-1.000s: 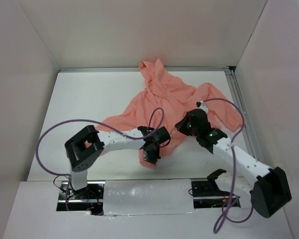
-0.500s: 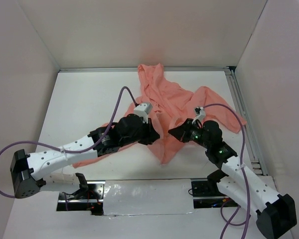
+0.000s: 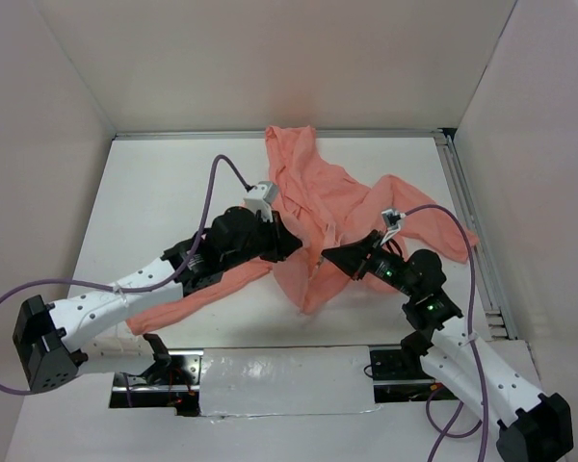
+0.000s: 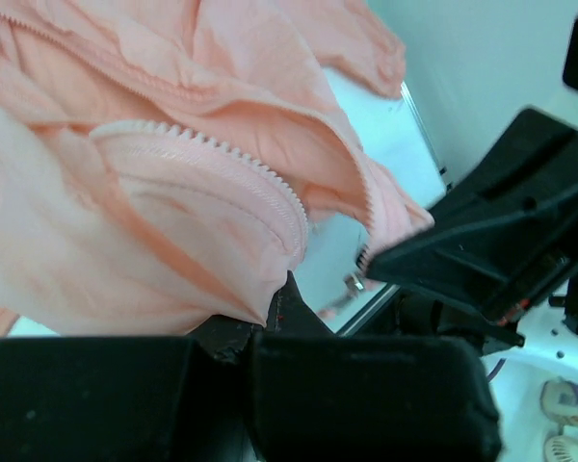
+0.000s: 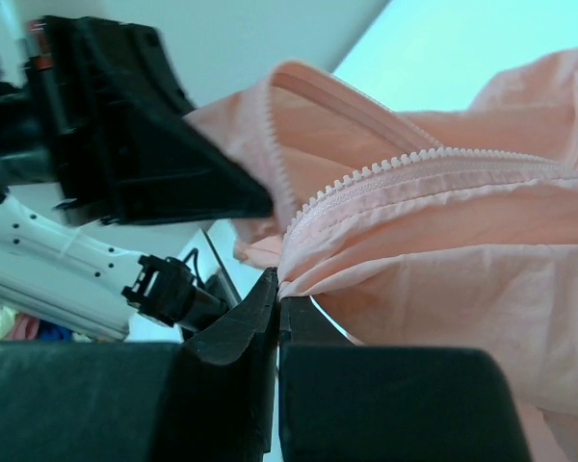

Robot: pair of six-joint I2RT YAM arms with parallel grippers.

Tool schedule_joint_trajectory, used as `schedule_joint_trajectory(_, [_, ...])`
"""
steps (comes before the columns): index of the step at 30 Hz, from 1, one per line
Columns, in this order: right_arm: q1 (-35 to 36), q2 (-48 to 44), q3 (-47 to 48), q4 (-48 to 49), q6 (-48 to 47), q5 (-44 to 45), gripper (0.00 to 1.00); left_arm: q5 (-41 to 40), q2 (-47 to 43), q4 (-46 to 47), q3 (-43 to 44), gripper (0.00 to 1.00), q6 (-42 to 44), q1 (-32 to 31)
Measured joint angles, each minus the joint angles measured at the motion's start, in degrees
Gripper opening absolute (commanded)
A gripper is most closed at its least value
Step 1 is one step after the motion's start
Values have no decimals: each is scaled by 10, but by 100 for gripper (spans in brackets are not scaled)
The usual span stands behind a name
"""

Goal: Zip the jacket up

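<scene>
The salmon-pink jacket (image 3: 328, 192) lies crumpled from the back wall to mid-table, with its front part lifted between the arms. My left gripper (image 3: 294, 243) is shut on a fold of the jacket (image 4: 125, 241) beside a row of open zipper teeth (image 4: 241, 164). My right gripper (image 3: 329, 255) is shut on the jacket's other front edge (image 5: 414, 241), just under its zipper teeth (image 5: 385, 168). The two grippers face each other a few centimetres apart. The right gripper shows in the left wrist view (image 4: 482, 231), and the left gripper shows in the right wrist view (image 5: 144, 154).
White walls enclose the table on three sides (image 3: 270, 67). A metal rail (image 3: 467, 221) runs along the right edge. A taped strip (image 3: 270, 371) covers the near edge between the arm bases. Purple cables loop off both arms (image 3: 222, 183).
The left arm swung from a folded pose by the hem out towards the jacket's middle. Both grippers lifted the front edges and came closer. The jacket bunched up and shifted.
</scene>
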Motion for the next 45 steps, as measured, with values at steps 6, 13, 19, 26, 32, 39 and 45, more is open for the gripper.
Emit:
schedule_joint_trajectory(6, [0, 6, -7, 42, 23, 0, 0, 101, -15, 79, -55, 0, 0, 57])
schedule_joint_trajectory(13, [-1, 40, -7, 75, 40, 0, 0, 205, -38, 153, -106, 0, -4, 92])
schedule_joint_trajectory(19, [-1, 62, -7, 105, 52, 0, 0, 239, -39, 179, -108, 0, -18, 96])
schedule_joint_trajectory(26, [4, 70, -7, 138, 67, 0, 0, 244, -37, 180, -107, 0, -21, 97])
schedule_joint_trajectory(32, [5, 70, -7, 142, 68, 0, 0, 246, -22, 179, -106, 0, -33, 97])
schedule_joint_trajectory(39, [5, 71, -7, 135, 62, -2, 0, 250, -18, 175, -105, 0, -36, 97])
schedule_joint_trajectory(45, [5, 70, -7, 130, 63, -2, 0, 249, -18, 171, -104, 0, -47, 97])
